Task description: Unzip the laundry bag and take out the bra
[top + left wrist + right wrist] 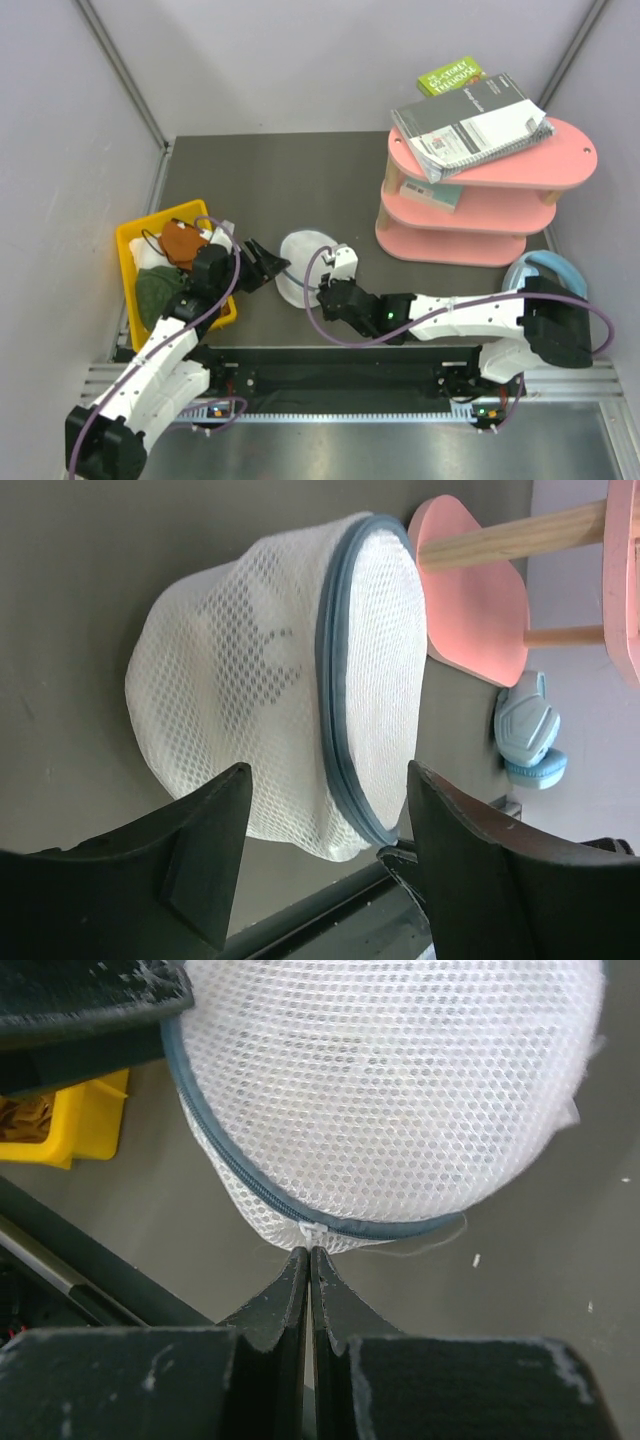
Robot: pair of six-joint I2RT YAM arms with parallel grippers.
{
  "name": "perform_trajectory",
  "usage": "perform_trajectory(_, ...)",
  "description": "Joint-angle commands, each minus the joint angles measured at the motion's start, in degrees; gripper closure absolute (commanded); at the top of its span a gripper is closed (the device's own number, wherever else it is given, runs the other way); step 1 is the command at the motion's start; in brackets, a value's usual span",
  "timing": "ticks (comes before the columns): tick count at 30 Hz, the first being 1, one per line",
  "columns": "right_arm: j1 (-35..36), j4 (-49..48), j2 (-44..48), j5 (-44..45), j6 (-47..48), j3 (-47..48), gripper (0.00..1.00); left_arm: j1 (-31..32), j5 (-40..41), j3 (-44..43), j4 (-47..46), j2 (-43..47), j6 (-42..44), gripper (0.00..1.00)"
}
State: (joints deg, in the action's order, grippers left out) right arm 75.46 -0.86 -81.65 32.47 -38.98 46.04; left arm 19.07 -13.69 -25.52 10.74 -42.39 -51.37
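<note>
Unzipping is the step in hand: the laundry bag sits on the dark table between the two arms, its grey-blue zipper closed along every stretch that shows. The right gripper has its jaws pressed together just beneath the small white zipper pull — touching it, though whether the tab is actually pinched cannot be told. The left gripper has its fingers apart, with the bag's domed side just ahead of them and nothing clamped. A dim grey shape shows through the mesh, possibly the bra. Next, the left probably needs to close on the bag and brace it while the right draws the pull round the rim.
</note>
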Motion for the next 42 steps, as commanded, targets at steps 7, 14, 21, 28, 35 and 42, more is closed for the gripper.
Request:
perform_trajectory(7, 1.0, -5.9, -4.65, -5.05, 2.33, 7.04, 1.0, -0.17, -3.71, 3.46, -1.34, 2.49, -2.94, 0.37)
perform_trajectory(14, 1.44, -5.47, -5.89, -5.66, 2.6, 8.45, 1.0, -0.17, -2.57, 3.37, -2.83, 1.96, -3.29, 0.69)
perform_trajectory(21, 1.44, -4.94, -5.63, -5.75, 1.72, 7.4, 1.0, -0.17, -0.46, 2.05, -3.27, 0.38, -2.59, 1.0)
perform_trajectory(28, 1.36, -3.88, -4.31, -5.05, -0.04, 3.98, 1.0, -0.26, 2.61, 1.17, -2.48, 0.2, -2.33, 1.0)
perform_trajectory(35, 0.83, -1.43, -1.15, -1.8, -1.53, 0.28, 1.0, -0.44, 3.94, 0.03, -0.99, 0.29, -1.36, 1.0)
perform_trajectory(42, -1.19, 0.51, 2.71, 1.37, -1.8, -2.88, 1.0, -0.52, 4.46, -0.5, 0.24, 0.73, -0.66, 1.0)
